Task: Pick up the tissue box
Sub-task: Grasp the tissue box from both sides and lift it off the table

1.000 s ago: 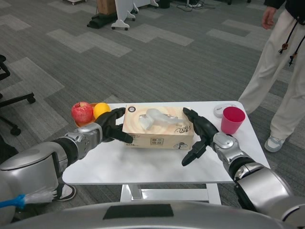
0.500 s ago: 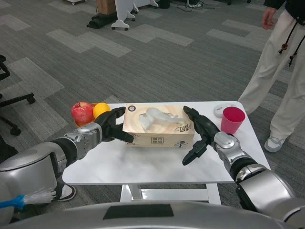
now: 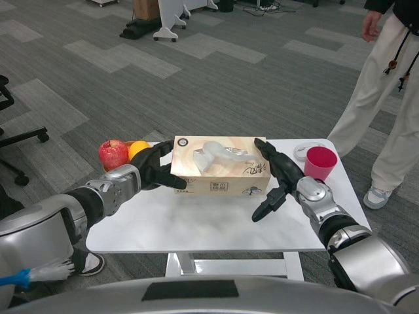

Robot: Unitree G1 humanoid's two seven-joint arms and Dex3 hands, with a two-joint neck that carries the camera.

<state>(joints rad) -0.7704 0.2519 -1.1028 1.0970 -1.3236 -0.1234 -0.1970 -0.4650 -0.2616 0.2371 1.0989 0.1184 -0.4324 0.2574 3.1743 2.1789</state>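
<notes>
Up came the tissue box (image 3: 220, 167) compared with the earlier pictures: it sat higher in the frame and seemed to have left the surface (image 3: 196, 229), with a soft shadow showing beneath it, though full clearance was hard to confirm. From the head view, the box hung at centre frame, squeezed between both hands. The left hand (image 3: 156, 171) pressed on its left end, fingers (image 3: 171, 184) curled round the near corner. The right hand (image 3: 278, 178) pressed flat on the right end, fingers spread, some reaching up along the far edge and one pointing down toward the surface.

By my judgement the box was light cardboard, stiff at the ends but liable to buckle if squeezed hard, and its printed sides looked smooth, so a palm clamp could slip. The two short ends were the sensible places to hold.

An apple (image 3: 113, 154) and an orange (image 3: 138, 150) sat just behind the left hand at left of centre; a pink cup (image 3: 319, 163) stood just beyond the right hand. Straight up looked the freest route. A person (image 3: 386, 85) stood at upper right, beside the surface's right edge.
</notes>
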